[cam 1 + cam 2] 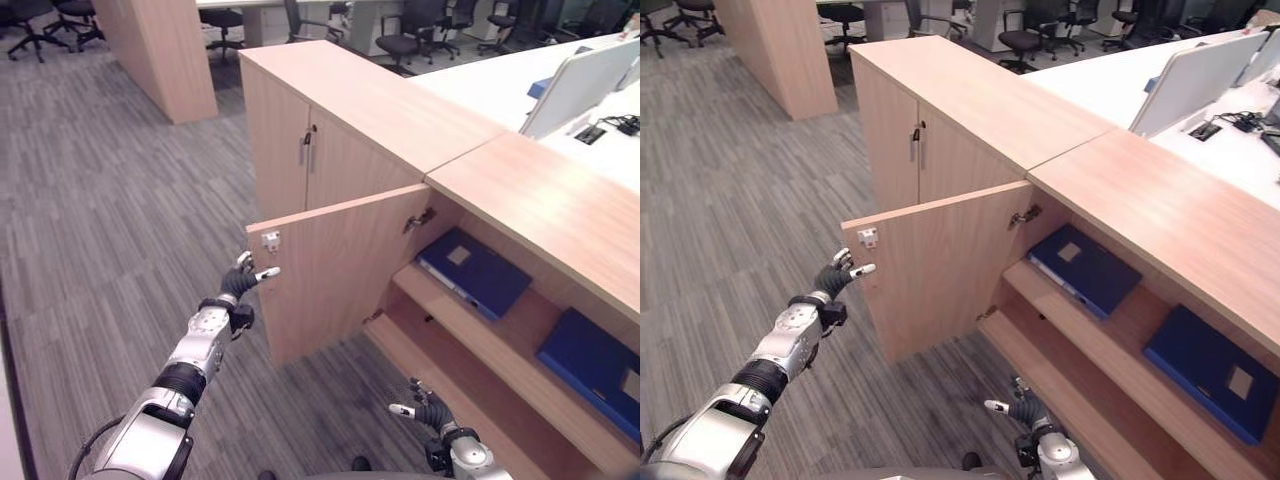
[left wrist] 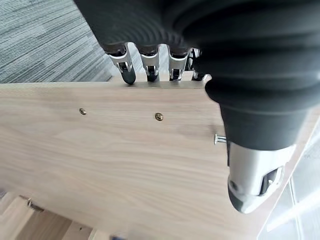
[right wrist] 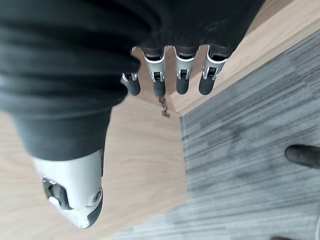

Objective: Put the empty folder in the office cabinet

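Folder (image 1: 473, 270), dark blue with a small pale label, lying flat on the upper shelf (image 1: 520, 335) of the open office cabinet (image 1: 520, 200), toward the hinge side; it is held by neither hand. A second blue folder (image 1: 595, 365) lies on the same shelf, well apart from the first, toward the right. Below, a lower shelf (image 1: 440, 375) of the same light wood. The cabinet door (image 1: 335, 270) stands swung out over the grey carpet floor (image 1: 110, 220), its free edge toward the robot's left. Left hand (image 1: 240, 280) at that free edge: in the left wrist view the fingers (image 2: 150, 62) reach over the door's edge while the thumb (image 2: 255, 175) lies along the inner face, but the hand is open and does not grip the door edge. Right hand (image 1: 425, 410) low before the cabinet, just beside the lower shelf's front, holding nothing; in the right wrist view its fingers (image 3: 182, 75) are relaxed and slightly apart, the thumb (image 3: 75, 192) spread away from them. Beyond the open compartment, a closed cabinet (image 1: 330, 110) with two handles; behind the cabinet top, a white desk (image 1: 500, 85) with a divider panel; office chairs (image 1: 410, 30) in the background.
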`<state>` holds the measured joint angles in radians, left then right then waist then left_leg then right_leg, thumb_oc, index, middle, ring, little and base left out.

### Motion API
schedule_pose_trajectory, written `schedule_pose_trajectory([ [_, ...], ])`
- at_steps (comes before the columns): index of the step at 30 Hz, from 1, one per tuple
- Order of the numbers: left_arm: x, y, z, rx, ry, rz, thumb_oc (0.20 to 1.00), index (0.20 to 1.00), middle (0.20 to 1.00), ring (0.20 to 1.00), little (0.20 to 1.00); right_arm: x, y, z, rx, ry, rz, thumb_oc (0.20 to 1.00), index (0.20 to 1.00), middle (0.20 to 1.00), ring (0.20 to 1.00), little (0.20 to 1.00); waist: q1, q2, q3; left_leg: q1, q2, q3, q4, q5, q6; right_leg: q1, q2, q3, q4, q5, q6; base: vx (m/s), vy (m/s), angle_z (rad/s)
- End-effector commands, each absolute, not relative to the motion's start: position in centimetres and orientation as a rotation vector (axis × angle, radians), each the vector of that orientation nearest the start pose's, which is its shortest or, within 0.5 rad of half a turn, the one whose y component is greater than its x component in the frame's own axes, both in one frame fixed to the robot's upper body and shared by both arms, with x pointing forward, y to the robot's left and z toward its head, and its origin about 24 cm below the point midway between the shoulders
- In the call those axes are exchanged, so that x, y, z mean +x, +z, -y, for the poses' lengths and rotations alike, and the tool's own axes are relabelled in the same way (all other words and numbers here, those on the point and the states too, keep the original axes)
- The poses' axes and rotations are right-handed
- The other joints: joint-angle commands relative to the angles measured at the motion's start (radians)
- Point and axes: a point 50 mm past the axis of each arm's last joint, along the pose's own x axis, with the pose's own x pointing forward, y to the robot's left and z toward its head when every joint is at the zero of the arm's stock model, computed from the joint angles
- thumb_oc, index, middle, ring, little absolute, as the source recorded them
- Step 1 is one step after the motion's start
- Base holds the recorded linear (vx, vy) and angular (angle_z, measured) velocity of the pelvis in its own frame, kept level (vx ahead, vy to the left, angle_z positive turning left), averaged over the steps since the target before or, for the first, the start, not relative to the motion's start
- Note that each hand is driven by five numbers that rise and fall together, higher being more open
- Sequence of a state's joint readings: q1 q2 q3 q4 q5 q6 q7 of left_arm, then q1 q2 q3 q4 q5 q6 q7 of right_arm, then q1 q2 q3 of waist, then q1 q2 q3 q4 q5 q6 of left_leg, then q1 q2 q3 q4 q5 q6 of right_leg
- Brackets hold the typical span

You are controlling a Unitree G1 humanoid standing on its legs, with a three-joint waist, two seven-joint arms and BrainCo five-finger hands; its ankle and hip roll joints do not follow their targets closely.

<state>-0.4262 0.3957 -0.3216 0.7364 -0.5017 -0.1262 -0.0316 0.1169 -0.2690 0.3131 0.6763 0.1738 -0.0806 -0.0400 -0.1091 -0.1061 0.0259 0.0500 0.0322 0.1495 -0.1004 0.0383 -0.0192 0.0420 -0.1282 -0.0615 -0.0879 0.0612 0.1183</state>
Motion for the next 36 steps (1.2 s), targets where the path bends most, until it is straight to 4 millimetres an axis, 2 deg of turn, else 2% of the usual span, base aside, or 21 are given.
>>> schedule_pose_trajectory([
  [1, 33.8, 4.5, -13.9, 0.064, -0.369, -0.074, 1.000, 1.000, 1.000, 1.000, 1.000, 17.1, -10.6, 19.2, -0.217, 0.101, -0.669, 1.000, 1.000, 1.000, 1.000, 1.000, 0.006, 0.041, 0.020, 0.086, 0.045, 0.011, 0.013, -0.108, -0.028, 0.008, -0.079, -0.030, 0.061, -0.012, 0.125, -0.02, 0.008, 0.12],
  [5, 32.5, 4.2, -13.5, 0.104, -0.449, -0.071, 1.000, 1.000, 1.000, 1.000, 1.000, 16.9, -10.7, 19.3, -0.206, 0.091, -0.677, 1.000, 1.000, 1.000, 1.000, 1.000, 0.021, 0.045, 0.024, 0.077, 0.042, -0.003, 0.013, -0.104, -0.026, 0.010, -0.083, -0.044, 0.064, -0.014, 0.125, -0.01, 0.006, 0.11],
  [7, 30.9, 3.3, -13.7, 0.070, -0.480, -0.082, 1.000, 1.000, 1.000, 1.000, 1.000, 16.6, -10.9, 19.3, -0.191, 0.082, -0.688, 1.000, 1.000, 1.000, 1.000, 1.000, 0.038, 0.049, 0.027, 0.072, 0.036, -0.015, 0.013, -0.103, -0.024, 0.015, -0.088, -0.055, 0.069, -0.017, 0.123, -0.02, 0.013, 0.12],
  [9, 30.8, 3.3, -13.7, 0.070, -0.480, -0.083, 1.000, 1.000, 1.000, 1.000, 1.000, 16.6, -10.9, 19.3, -0.191, 0.082, -0.688, 1.000, 1.000, 1.000, 1.000, 1.000, 0.037, 0.049, 0.026, 0.071, 0.036, -0.016, 0.013, -0.103, -0.024, 0.014, -0.088, -0.055, 0.069, -0.017, 0.123, -0.01, 0.006, 0.13],
  [10, 29.9, 2.9, -13.9, 0.036, -0.486, -0.092, 1.000, 1.000, 1.000, 1.000, 1.000, 16.4, -11.0, 19.3, -0.182, 0.077, -0.696, 1.000, 1.000, 1.000, 1.000, 1.000, 0.049, 0.050, 0.029, 0.068, 0.034, -0.024, 0.013, -0.102, -0.022, 0.016, -0.090, -0.063, 0.072, -0.019, 0.121, -0.01, 0.007, 0.10],
  [14, 28.2, 2.4, -14.3, 0.015, -0.520, -0.103, 1.000, 1.000, 1.000, 1.000, 1.000, 16.2, -11.1, 19.4, -0.174, 0.070, -0.703, 1.000, 1.000, 1.000, 1.000, 1.000, 0.063, 0.051, 0.031, 0.061, 0.030, -0.035, 0.013, -0.100, -0.020, 0.018, -0.093, -0.073, 0.078, -0.021, 0.120, -0.02, 0.017, 0.11],
  [15, 26.7, 2.3, -14.9, 0.020, -0.564, -0.119, 1.000, 1.000, 1.000, 1.000, 1.000, 16.2, -11.0, 19.6, -0.168, 0.057, -0.700, 1.000, 1.000, 1.000, 1.000, 1.000, 0.078, 0.053, 0.033, 0.056, 0.027, -0.044, 0.013, -0.099, -0.017, 0.018, -0.099, -0.080, 0.085, -0.022, 0.122, -0.03, 0.030, 0.16],
  [19, 24.7, 1.9, -16.6, 0.029, -0.607, -0.168, 1.000, 1.000, 1.000, 1.000, 1.000, 16.4, -10.8, 19.9, -0.157, 0.040, -0.687, 1.000, 1.000, 1.000, 1.000, 1.000, 0.090, 0.059, 0.038, 0.047, 0.015, -0.050, 0.013, -0.099, -0.012, 0.010, -0.114, -0.090, 0.102, -0.015, 0.128, -0.05, 0.041, 0.11],
  [21, 23.8, 1.5, -17.2, 0.029, -0.614, -0.197, 1.000, 1.000, 1.000, 1.000, 1.000, 16.7, -10.7, 19.9, -0.160, 0.035, -0.682, 1.000, 1.000, 1.000, 1.000, 1.000, 0.092, 0.067, 0.047, 0.048, 0.008, -0.035, 0.013, -0.102, -0.008, -0.004, -0.122, -0.089, 0.106, 0.003, 0.134, -0.12, 0.055, -0.03],
  [22, 23.5, 1.1, -17.3, 0.002, -0.594, -0.213, 1.000, 1.000, 1.000, 1.000, 1.000, 17.4, -10.5, 20.0, -0.166, 0.014, -0.673, 1.000, 1.000, 1.000, 1.000, 1.000, 0.095, 0.078, 0.059, 0.043, 0.001, -0.003, 0.015, -0.103, -0.004, -0.022, -0.132, -0.090, 0.106, 0.033, 0.143, -0.24, 0.021, -0.19],
  [23, 23.6, 1.2, -17.1, -0.007, -0.583, -0.201, 1.000, 1.000, 1.000, 1.000, 1.000, 18.1, -10.4, 20.2, -0.172, -0.006, -0.671, 1.000, 1.000, 1.000, 1.000, 1.000, 0.096, 0.091, 0.080, 0.037, 0.004, 0.027, 0.021, -0.096, -0.003, -0.060, -0.148, -0.111, 0.155, 0.068, 0.144, -0.29, 0.025, -0.54],
  [24, 23.7, 1.3, -16.8, -0.017, -0.583, -0.195, 1.000, 1.000, 1.000, 1.000, 1.000, 18.4, -10.3, 20.3, -0.174, -0.021, -0.675, 1.000, 1.000, 1.000, 1.000, 1.000, 0.105, 0.103, 0.090, 0.030, 0.013, 0.053, 0.025, -0.092, -0.001, -0.078, -0.163, -0.159, 0.194, 0.066, 0.144, -0.26, 0.064, -1.37],
  [26, 23.7, 1.5, -16.6, -0.020, -0.579, -0.182, 1.000, 1.000, 1.000, 1.000, 1.000, 18.5, -10.6, 20.5, -0.167, -0.048, -0.697, 1.000, 1.000, 1.000, 1.000, 1.000, 0.120, 0.130, 0.096, 0.015, 0.028, 0.104, 0.033, -0.085, 0.006, -0.089, -0.207, -0.304, 0.303, 0.025, 0.126, -0.19, 0.131, -1.55],
  [27, 23.5, 1.7, -16.8, -0.022, -0.567, -0.174, 1.000, 1.000, 1.000, 1.000, 1.000, 18.2, -11.1, 20.7, -0.154, -0.066, -0.725, 1.000, 1.000, 1.000, 1.000, 1.000, 0.131, 0.135, 0.095, 0.017, 0.030, 0.153, 0.041, -0.084, 0.011, -0.073, -0.222, -0.385, 0.374, -0.008, 0.116, -0.14, 0.080, -1.13],
  [28, 23.5, 1.8, -17.0, -0.025, -0.556, -0.171, 1.000, 1.000, 1.000, 1.000, 1.000, 17.8, -11.4, 20.8, -0.152, -0.068, -0.750, 1.000, 1.000, 1.000, 1.000, 1.000, 0.138, 0.130, 0.091, 0.016, 0.031, 0.179, 0.046, -0.083, 0.011, -0.056, -0.219, -0.413, 0.365, -0.022, 0.112, -0.11, -0.039, -0.97],
  [29, 23.1, 1.7, -17.0, -0.054, -0.549, -0.176, 1.000, 1.000, 1.000, 1.000, 1.000, 17.0, -12.0, 21.3, -0.142, -0.107, -0.789, 1.000, 1.000, 1.000, 1.000, 1.000, 0.141, 0.127, 0.084, 0.021, 0.028, 0.199, 0.052, -0.079, 0.011, -0.049, -0.211, -0.414, 0.335, -0.033, 0.108, -0.03, -0.131, -1.27],
  [30, 23.1, 1.7, -17.1, -0.058, -0.541, -0.172, 1.000, 1.000, 1.000, 1.000, 1.000, 16.5, -12.2, 21.5, -0.137, -0.120, -0.807, 1.000, 1.000, 1.000, 1.000, 1.000, 0.136, 0.127, 0.077, 0.024, 0.032, 0.208, 0.054, -0.079, 0.008, -0.037, -0.195, -0.395, 0.299, -0.043, 0.104, 0.03, -0.255, -1.06],
  [31, 22.7, 1.3, -16.8, -0.094, -0.530, -0.177, 1.000, 1.000, 1.000, 1.000, 1.000, 15.4, -12.8, 22.2, -0.157, -0.123, -0.859, 1.000, 1.000, 1.000, 1.000, 1.000, 0.120, 0.147, 0.063, 0.035, 0.044, 0.220, 0.053, -0.066, -0.008, -0.012, -0.158, -0.353, 0.230, -0.062, 0.086, 0.05, -0.280, -1.02],
  [33, 23.0, 1.1, -15.5, -0.139, -0.532, -0.170, 1.000, 1.000, 1.000, 1.000, 1.000, 15.1, -12.9, 23.0, -0.181, -0.130, -0.877, 1.000, 1.000, 1.000, 1.000, 1.000, 0.081, 0.171, 0.061, 0.048, 0.072, 0.243, 0.062, -0.050, -0.030, 0.007, -0.112, -0.304, 0.160, -0.073, 0.068, 0.02, -0.283, -1.11],
  [35, 23.8, 1.3, -14.0, -0.161, -0.540, -0.152, 1.000, 1.000, 1.000, 1.000, 1.000, 14.7, -12.9, 23.5, -0.183, -0.149, -0.881, 1.000, 1.000, 1.000, 1.000, 1.000, 0.035, 0.175, 0.065, 0.049, 0.121, 0.276, 0.124, -0.042, -0.062, 0.026, -0.065, -0.254, 0.114, -0.086, 0.044, -0.02, -0.318, -0.98],
  [36, 24.3, 1.5, -13.0, -0.170, -0.566, -0.144, 1.000, 1.000, 1.000, 1.000, 1.000, 14.5, -12.8, 23.9, -0.183, -0.163, -0.882, 1.000, 1.000, 1.000, 1.000, 1.000, 0.015, 0.167, 0.077, 0.024, 0.171, 0.288, 0.208, -0.041, -0.083, 0.042, -0.043, -0.231, 0.098, -0.100, 0.025, -0.04, -0.306, -0.90],
])
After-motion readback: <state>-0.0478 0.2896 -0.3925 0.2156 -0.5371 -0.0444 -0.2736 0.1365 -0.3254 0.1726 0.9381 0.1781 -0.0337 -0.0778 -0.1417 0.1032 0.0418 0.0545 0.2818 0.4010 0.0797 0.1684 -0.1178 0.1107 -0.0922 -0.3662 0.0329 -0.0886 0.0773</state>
